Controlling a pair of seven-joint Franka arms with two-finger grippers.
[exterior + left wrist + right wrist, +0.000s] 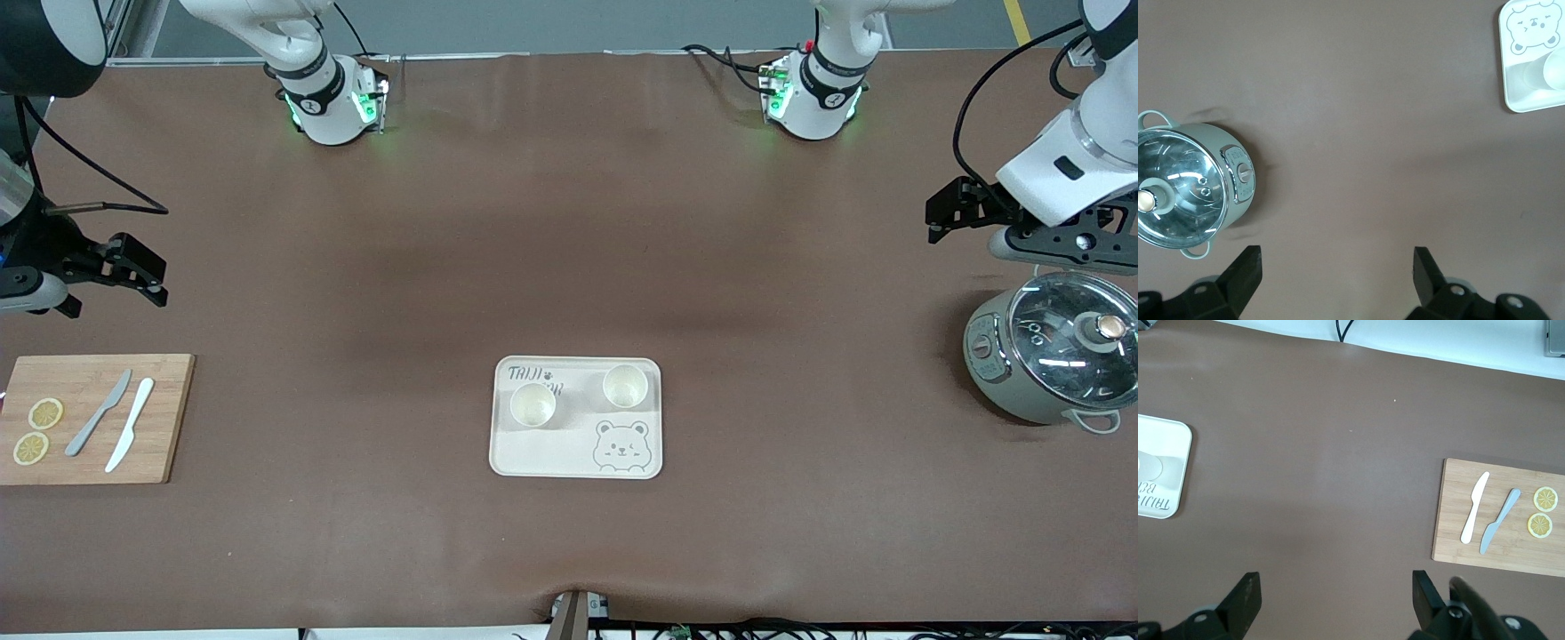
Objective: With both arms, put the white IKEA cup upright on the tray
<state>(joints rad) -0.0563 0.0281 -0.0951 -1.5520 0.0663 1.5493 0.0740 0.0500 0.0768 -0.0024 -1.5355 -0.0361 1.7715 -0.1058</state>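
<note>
Cups, two of them, round and white: one (533,404) and the other (625,386) stand upright on my cream, round-cornered tray (542,453) mid-table. Left gripper (949,210) hangs over bare brown mat beside the glass-lidded pot (1049,360), fingers apart. Right gripper (133,267) hovers spread above mat near the wooden board (169,418). Tray lettering is partly hidden, I think by a cup.

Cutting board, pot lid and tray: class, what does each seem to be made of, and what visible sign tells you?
Cutting board: likely bamboo or wood, matte tan with faint grain.
Pot lid: apparently glass, see-through with bright reflections, metal-looking rim.
Tray: probably plastic or melamine, smooth cream with printed grey lettering.
</note>
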